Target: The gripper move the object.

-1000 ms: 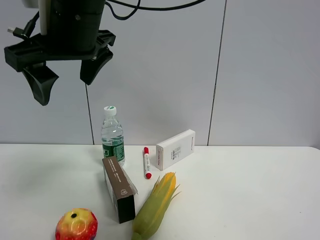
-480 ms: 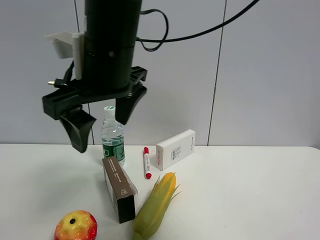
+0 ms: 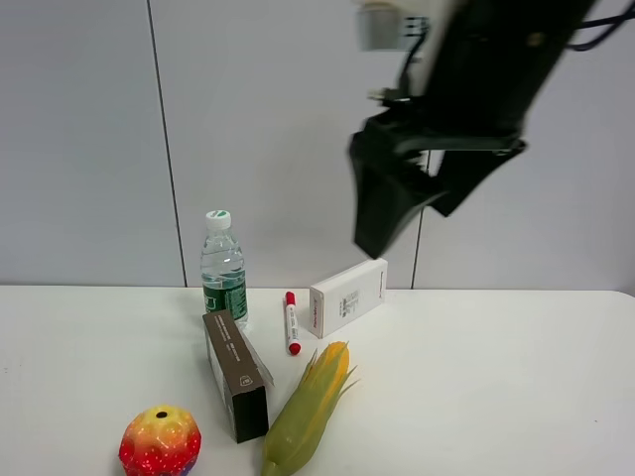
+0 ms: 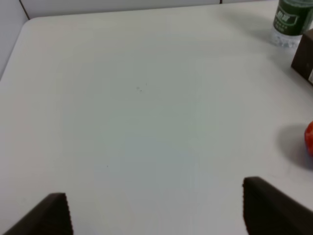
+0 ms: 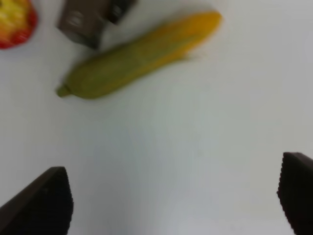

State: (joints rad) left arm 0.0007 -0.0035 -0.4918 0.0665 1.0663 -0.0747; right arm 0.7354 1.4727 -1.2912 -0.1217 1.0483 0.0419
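The left gripper (image 4: 155, 210) hangs spread wide above bare white desk (image 4: 146, 98). Toward one desk edge stand a green-labelled bottle (image 4: 292, 22), a dark box (image 4: 304, 61) and the red-sided object (image 4: 309, 138).

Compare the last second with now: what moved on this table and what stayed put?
The gripper swept from upper left, dipped over the bottle, then crossed to the upper right of the high view. It took hold of nothing. The ball turned slightly in place, its hole shifting. The bottle, brown box, marker, white box and corn stayed put.
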